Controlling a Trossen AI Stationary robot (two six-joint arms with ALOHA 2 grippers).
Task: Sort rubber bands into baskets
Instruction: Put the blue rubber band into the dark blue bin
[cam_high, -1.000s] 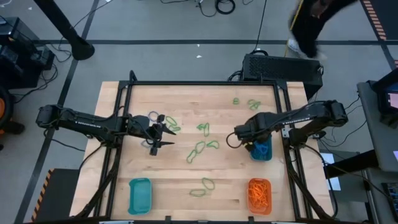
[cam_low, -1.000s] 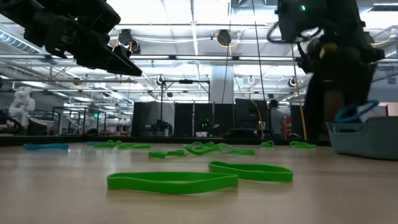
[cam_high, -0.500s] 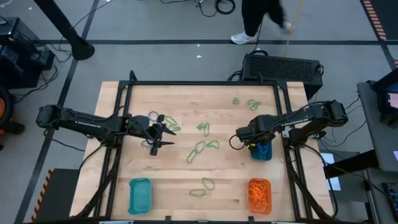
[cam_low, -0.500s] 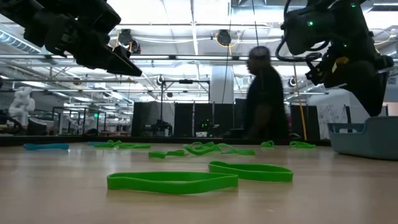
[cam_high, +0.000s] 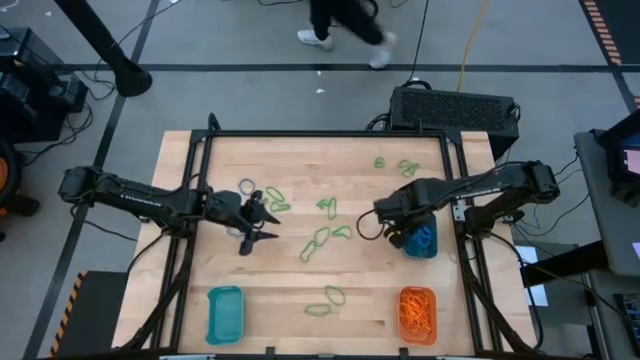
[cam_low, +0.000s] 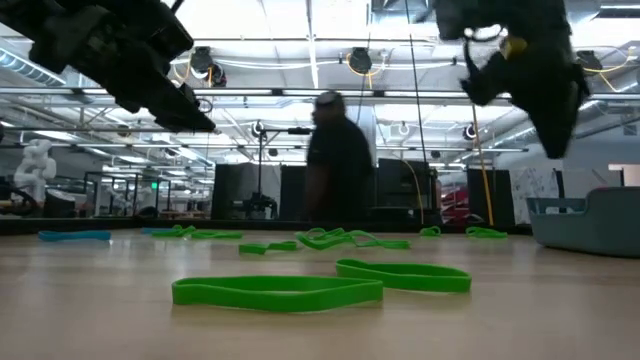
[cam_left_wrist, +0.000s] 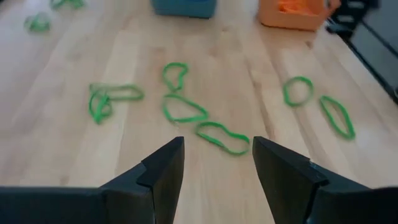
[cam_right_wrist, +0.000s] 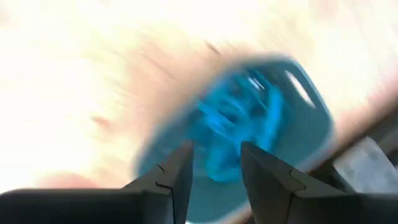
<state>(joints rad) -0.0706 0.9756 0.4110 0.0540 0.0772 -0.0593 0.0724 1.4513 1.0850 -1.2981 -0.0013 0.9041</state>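
Step in hand, as judged: release of a blue band into the teal basket (cam_high: 421, 241) at the right side of the worktop (cam_high: 300, 300). Right gripper (cam_right_wrist: 214, 165) positioned over that basket, fingers (cam_right_wrist: 171, 180) parted, nothing seen between them; blue bands (cam_right_wrist: 242, 118) lying inside below. Left gripper (cam_left_wrist: 214, 165) held above the worktop's left-centre, fingers (cam_left_wrist: 163, 171) half open and empty, aimed toward the green rubber bands (cam_high: 322, 238).

Remaining stock: green bands scattered across the middle and far right of the worktop; a blue band (cam_high: 247, 187) just beside the left gripper. Orange basket (cam_high: 417, 312) at the near right holding orange bands; second teal basket (cam_high: 225, 312) at the near left, apparently empty.

Next move, as judged: withdrawal from the basket and descent onto a single loop, fingers straddling one strand.

Nearest green band (cam_left_wrist: 222, 137) before the left gripper: flat, elongated, long axis diagonal to the finger line.
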